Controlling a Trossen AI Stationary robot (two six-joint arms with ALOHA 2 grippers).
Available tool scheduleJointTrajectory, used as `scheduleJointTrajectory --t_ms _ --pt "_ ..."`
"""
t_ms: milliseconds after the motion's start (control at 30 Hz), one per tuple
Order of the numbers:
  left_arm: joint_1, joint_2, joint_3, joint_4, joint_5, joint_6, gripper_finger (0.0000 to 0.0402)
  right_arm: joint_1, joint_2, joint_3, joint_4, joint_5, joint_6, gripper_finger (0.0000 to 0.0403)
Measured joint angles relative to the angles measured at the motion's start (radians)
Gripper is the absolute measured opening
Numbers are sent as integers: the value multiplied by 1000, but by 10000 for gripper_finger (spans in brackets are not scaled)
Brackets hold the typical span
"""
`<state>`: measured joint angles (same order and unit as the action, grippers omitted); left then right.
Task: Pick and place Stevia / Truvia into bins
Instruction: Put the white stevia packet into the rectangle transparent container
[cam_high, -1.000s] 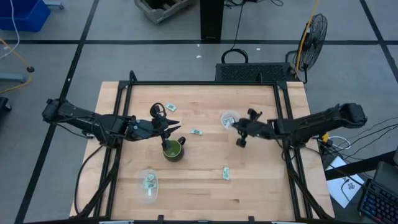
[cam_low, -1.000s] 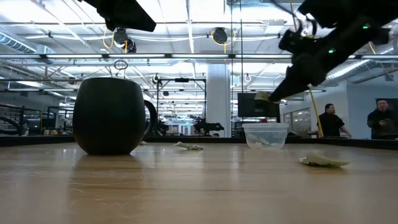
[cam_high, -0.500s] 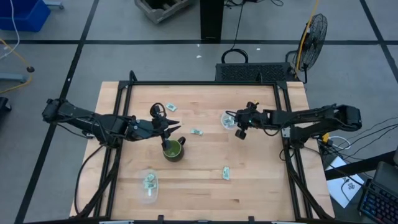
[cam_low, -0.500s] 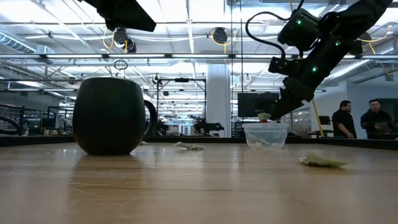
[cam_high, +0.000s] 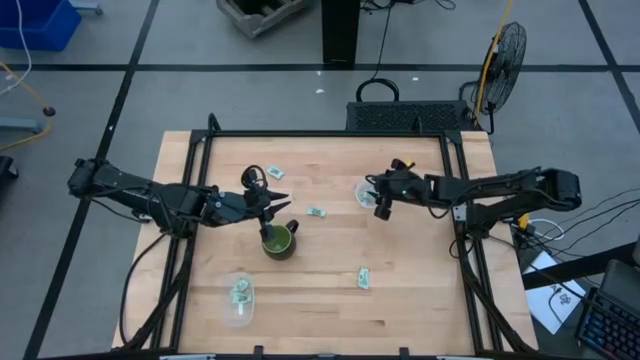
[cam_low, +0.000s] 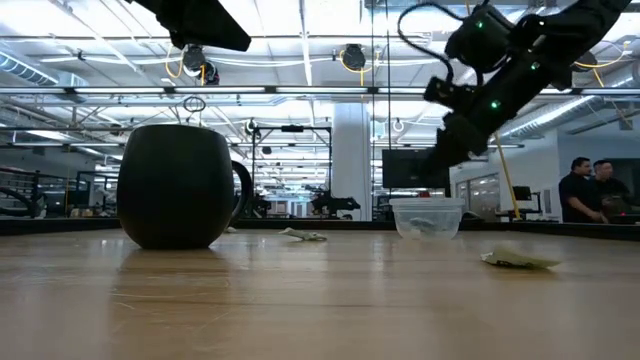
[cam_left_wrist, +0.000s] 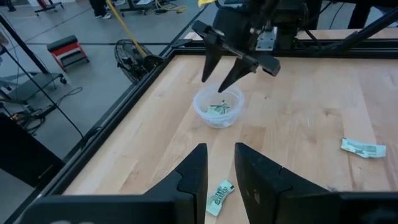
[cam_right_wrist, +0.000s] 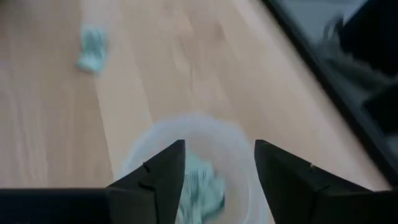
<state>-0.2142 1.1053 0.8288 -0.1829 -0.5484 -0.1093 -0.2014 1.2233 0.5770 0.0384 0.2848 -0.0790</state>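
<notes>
A clear cup (cam_high: 362, 186) stands at the table's far right, with pale green sachets (cam_right_wrist: 200, 182) inside it. My right gripper (cam_high: 373, 197) hangs open just above that cup (cam_right_wrist: 186, 134), its fingers spread over the rim (cam_left_wrist: 217, 109). A second clear cup (cam_high: 240, 297) with sachets stands near the front left. Loose sachets lie flat on the wood (cam_high: 275, 173), (cam_high: 316, 212), (cam_high: 364, 278). My left gripper (cam_high: 280, 204) waits open and holds nothing, raised beside the dark green mug (cam_high: 279, 241). A sachet (cam_left_wrist: 217, 198) lies on the table below it.
The dark green mug (cam_low: 180, 185) stands at mid-table, left of centre. Black frame rails (cam_high: 200, 150) run along the table's edges. In the low view a sachet (cam_low: 520, 261) lies near the front right. People (cam_low: 580, 190) stand in the room beyond.
My right gripper has gone toward the table's left and far edges until it hangs over the far clear cup. It has let go of the sachet that it carried at its fingertips. That sachet has dropped into the cup.
</notes>
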Motion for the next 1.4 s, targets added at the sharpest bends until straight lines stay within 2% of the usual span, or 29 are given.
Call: scheduleJointTrajectory --t_ms 133,333,500,633,733,900,1033,1133,1233,1400 --pt "0 0 0 0 0 0 88 20 -1 1 91 -48 -20 189" --pt "0 0 0 -1 13 -2 88 85 -1 1 115 -105 -8 181" --pt "19 41 0 10 130 26 88 160 -1 1 115 -107 14 176" --pt "70 112 0 82 157 92 88 206 -1 1 142 -106 29 176" --pt "120 163 25 77 215 142 88 222 -1 1 195 -106 39 175" --pt "192 240 183 -104 312 208 88 226 -1 1 243 -105 30 175" --pt "241 331 394 -412 290 260 88 226 -1 1 229 -104 33 173" --pt "278 414 540 -557 284 274 88 226 -1 1 221 -104 33 171" --pt "305 498 638 -622 298 284 88 226 -1 1 219 -104 33 171" --pt "328 602 687 -622 285 330 88 226 -1 1 209 -103 33 171"
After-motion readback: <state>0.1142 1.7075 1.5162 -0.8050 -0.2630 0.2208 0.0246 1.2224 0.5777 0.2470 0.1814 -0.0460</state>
